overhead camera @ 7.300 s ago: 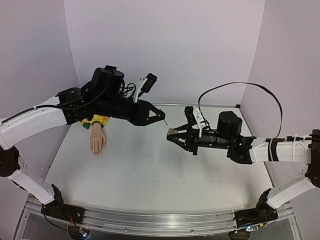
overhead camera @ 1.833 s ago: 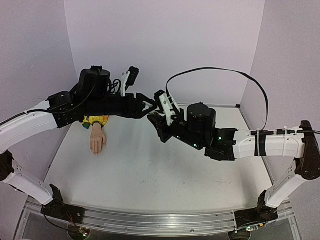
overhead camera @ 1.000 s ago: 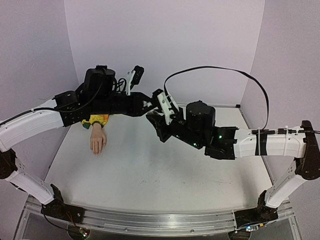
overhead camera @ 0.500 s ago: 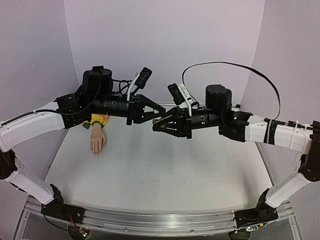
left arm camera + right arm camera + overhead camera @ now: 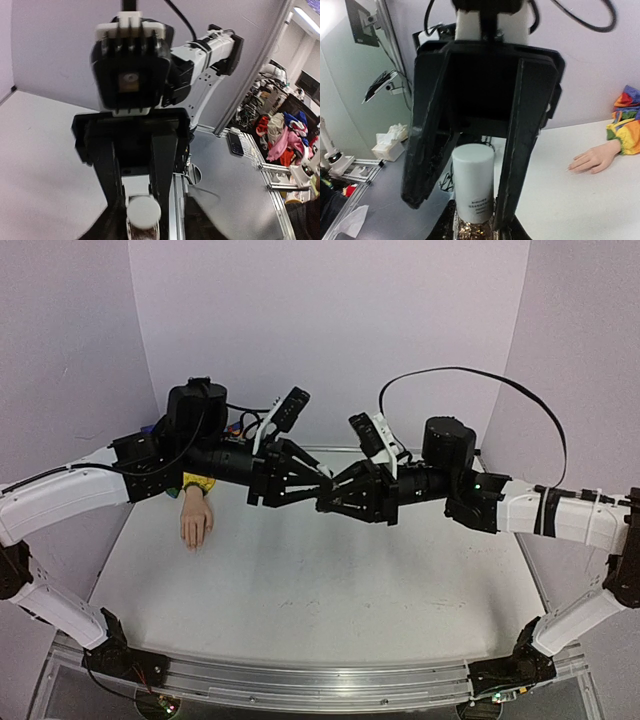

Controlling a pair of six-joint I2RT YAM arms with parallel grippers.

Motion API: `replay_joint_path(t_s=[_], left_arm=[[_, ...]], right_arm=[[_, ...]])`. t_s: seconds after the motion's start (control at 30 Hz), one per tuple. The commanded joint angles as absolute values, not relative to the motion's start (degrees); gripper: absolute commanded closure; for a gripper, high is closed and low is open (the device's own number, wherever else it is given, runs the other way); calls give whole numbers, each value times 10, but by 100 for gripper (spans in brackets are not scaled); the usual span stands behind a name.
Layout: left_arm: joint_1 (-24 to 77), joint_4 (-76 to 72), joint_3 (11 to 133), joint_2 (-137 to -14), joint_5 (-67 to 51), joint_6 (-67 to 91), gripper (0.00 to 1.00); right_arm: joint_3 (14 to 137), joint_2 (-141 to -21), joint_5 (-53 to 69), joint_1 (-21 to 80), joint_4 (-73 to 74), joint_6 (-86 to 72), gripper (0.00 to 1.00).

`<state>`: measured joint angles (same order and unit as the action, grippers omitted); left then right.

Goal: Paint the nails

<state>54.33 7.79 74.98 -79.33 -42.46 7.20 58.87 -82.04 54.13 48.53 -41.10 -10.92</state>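
mannequin hand [image 5: 195, 524] lying flat at the table's [image 5: 300, 590] far left, long axis running far to near, fingertips toward the arms' bases; nails too small to make out. rainbow sleeve [image 5: 198, 483] at its far end. well right, held above the table: white-capped bottle [image 5: 473, 186], small unreadable print on its cap, pinched by right gripper [image 5: 328, 504]; left gripper [image 5: 322, 480] spread open around the cap.

Mannequin hand [image 5: 592, 160] pale skin-tone; sleeve [image 5: 626, 120] rainbow-striped; bottle cap [image 5: 473, 180] white; pincers black.
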Motion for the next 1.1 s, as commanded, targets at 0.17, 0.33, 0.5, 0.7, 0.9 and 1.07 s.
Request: replay_joint_path(t_s=[0.17,0.33,0.5,0.7,0.9,1.07], left_arm=[[502,140,703,-678,-257,139,14],[502,131,718,-690,-141,230,13],[499,129,766,-732,-127,262,20],[499,106,786,-759,-148,258,25],[501,93,774,-769,-147,257,43],[501,91,771,-768,-141,247,62]], right_arm=[[566,-762,273,467,-461,-11,100],[571,-786,117,493,-468,-5,100],[597,-816,-39,554,-468,45,100],[639,-865,-94,599,-459,56,100],[665,-887,-102,618,-457,58,100],[674,-894,-105,628,-457,64,100]])
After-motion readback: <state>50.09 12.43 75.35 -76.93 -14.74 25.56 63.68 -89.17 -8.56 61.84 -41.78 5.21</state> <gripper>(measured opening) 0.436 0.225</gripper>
